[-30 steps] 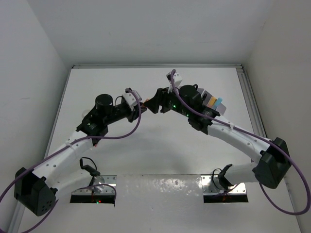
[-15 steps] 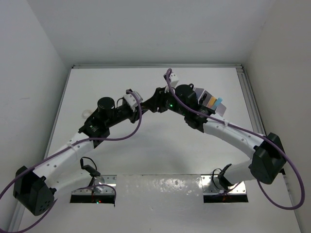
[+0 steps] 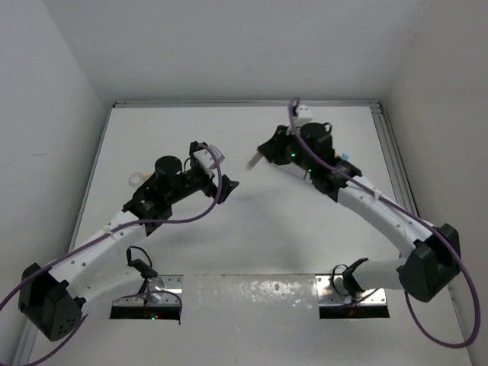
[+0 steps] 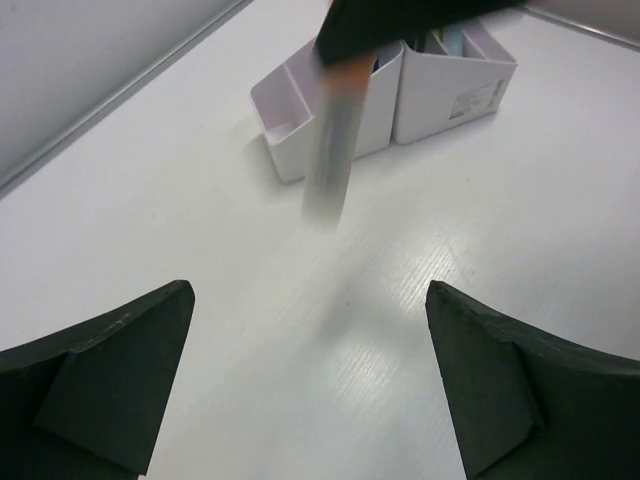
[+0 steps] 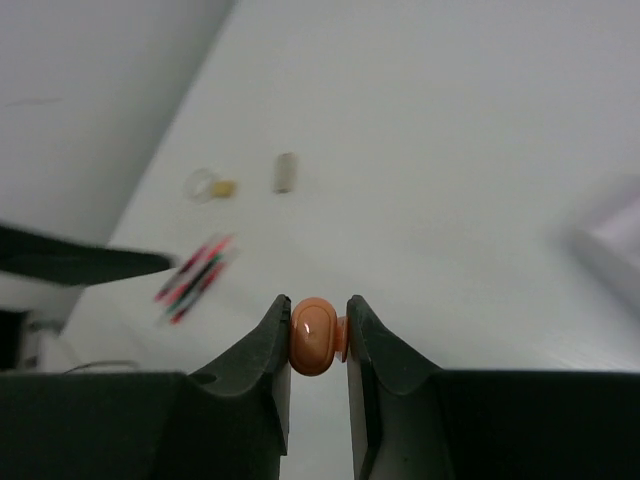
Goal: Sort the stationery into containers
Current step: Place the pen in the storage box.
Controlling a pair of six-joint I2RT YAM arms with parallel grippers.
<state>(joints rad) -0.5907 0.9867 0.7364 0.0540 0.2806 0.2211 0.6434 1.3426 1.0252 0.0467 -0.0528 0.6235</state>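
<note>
Now the right gripper (image 5: 318,318) pinches a marker (image 4: 335,150) by its orange end over the table's (image 3: 297,229) far half. The left gripper (image 4: 308,300) is spread wide.

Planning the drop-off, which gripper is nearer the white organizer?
Right. The right gripper, holding a marker, hangs between the organizer and the open left gripper, which is farther off.

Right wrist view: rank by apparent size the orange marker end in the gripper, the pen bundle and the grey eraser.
Unranked at the top: the pen bundle and the orange marker end. The bundle is longer, the end bulkier but nearest the camera.
Smallest: the grey eraser, though it lies farthest away.
</note>
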